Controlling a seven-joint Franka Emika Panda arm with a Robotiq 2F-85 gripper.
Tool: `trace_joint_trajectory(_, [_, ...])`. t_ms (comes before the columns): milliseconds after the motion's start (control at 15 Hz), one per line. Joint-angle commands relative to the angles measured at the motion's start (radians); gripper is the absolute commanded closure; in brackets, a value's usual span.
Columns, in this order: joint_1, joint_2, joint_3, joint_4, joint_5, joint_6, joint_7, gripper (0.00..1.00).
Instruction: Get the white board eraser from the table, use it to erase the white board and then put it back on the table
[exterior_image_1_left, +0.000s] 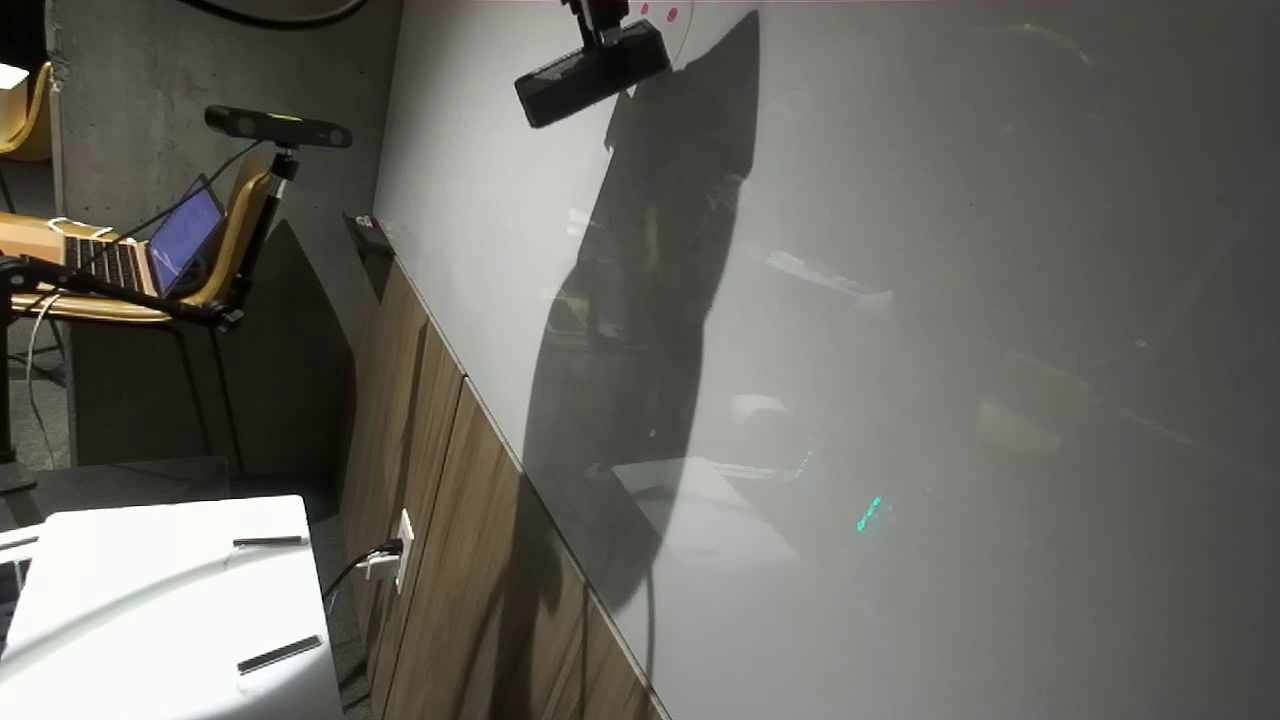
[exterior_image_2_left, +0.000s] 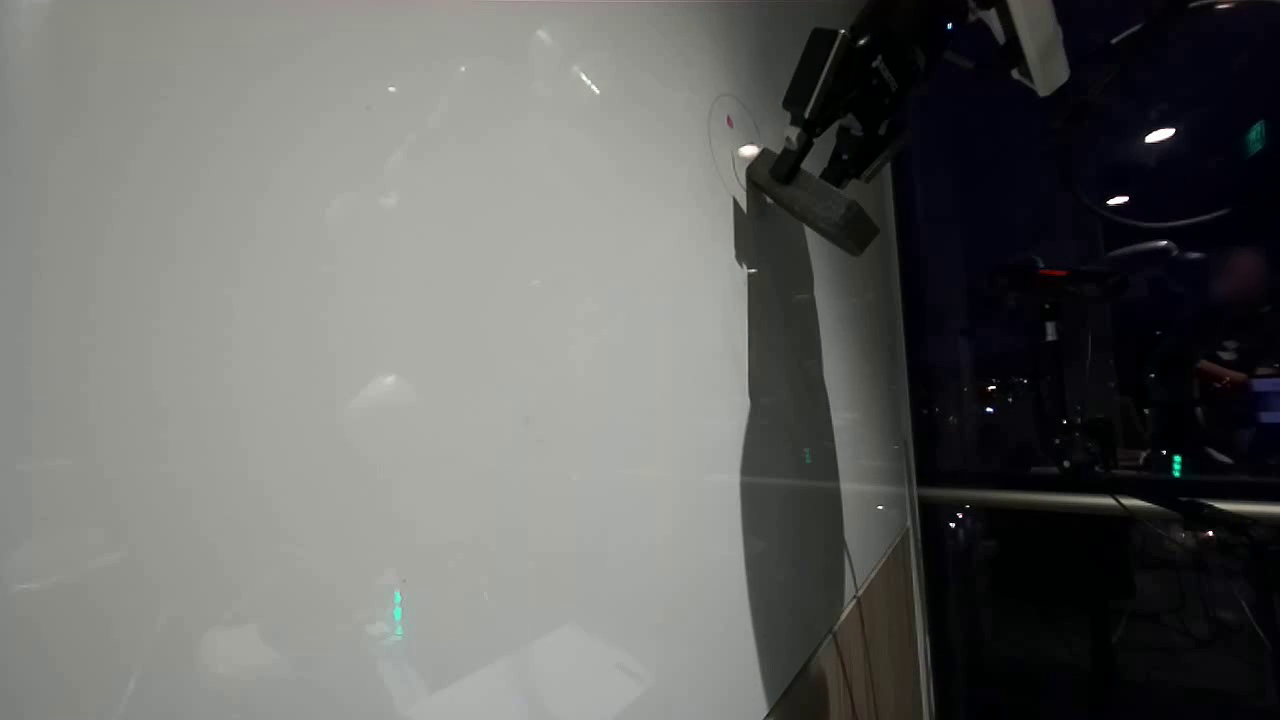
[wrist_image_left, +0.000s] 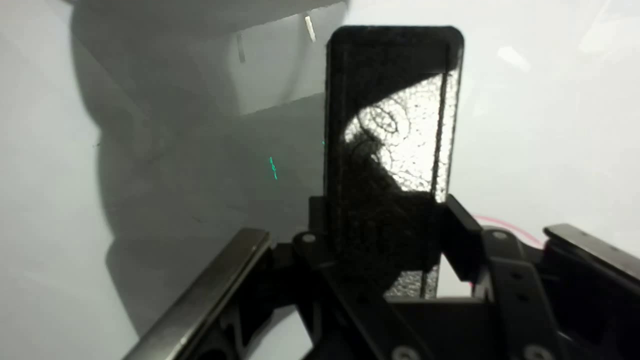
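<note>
1 eraser (wrist_image_left: 395, 145) clamped widthwise between 2 fingers (wrist_image_left: 462, 240) of gripper (wrist_image_left: 387, 225)

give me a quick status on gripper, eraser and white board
Gripper shut on eraser. Near white board, contact unclear. Red marks showing on it. No obstruction seen.

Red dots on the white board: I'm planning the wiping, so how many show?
2, both near the top edge of an exterior view: one red dot just right of the hand, the second dot farther right. More may be hidden.
</note>
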Motion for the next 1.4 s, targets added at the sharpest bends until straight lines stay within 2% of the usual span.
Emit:
trace_joint_trajectory(0, [-0.002, 0.004, -0.017, 0.059, 0.029, -0.047, -0.029, 0.69])
trace_joint_trajectory(867, [-0.016, 0.080, -0.030, 0.230, 0.014, -0.109, -0.037, 0.69])
trace_joint_trajectory(1333, [-0.023, 0.123, -0.048, 0.186, 0.014, -0.092, -0.074, 0.69])
